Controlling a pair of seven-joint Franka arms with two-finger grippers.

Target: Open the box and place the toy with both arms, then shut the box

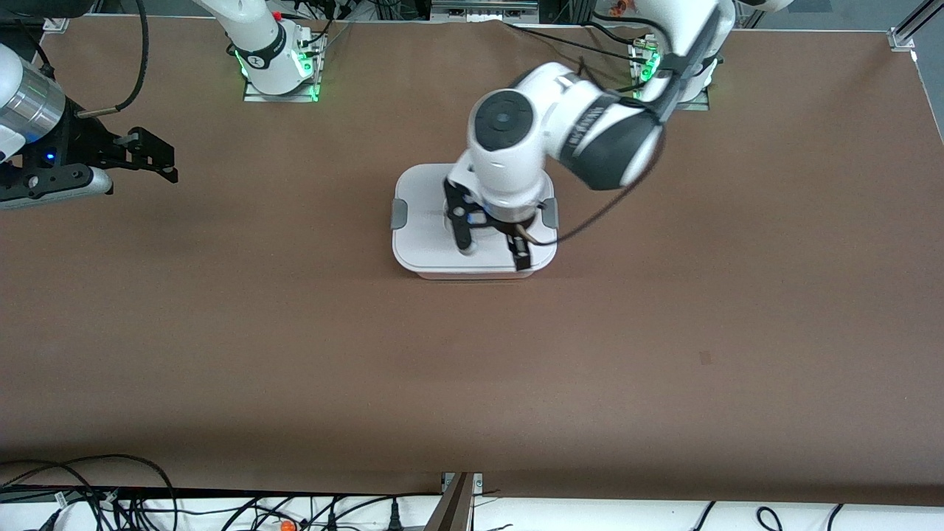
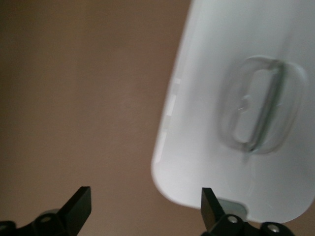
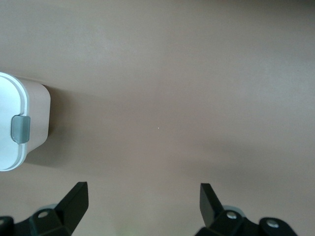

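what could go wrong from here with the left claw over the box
The left claw hangs open above the box, whose lid is on, near the edge closest to the front camera rather than over the lid's handle; a grab from here might miss the handle. No toy shows in any view, so the placing step cannot be confirmed. The right claw waits open over bare table.

Brown table (image 1: 664, 332), black cables (image 1: 110, 494) along its near edge
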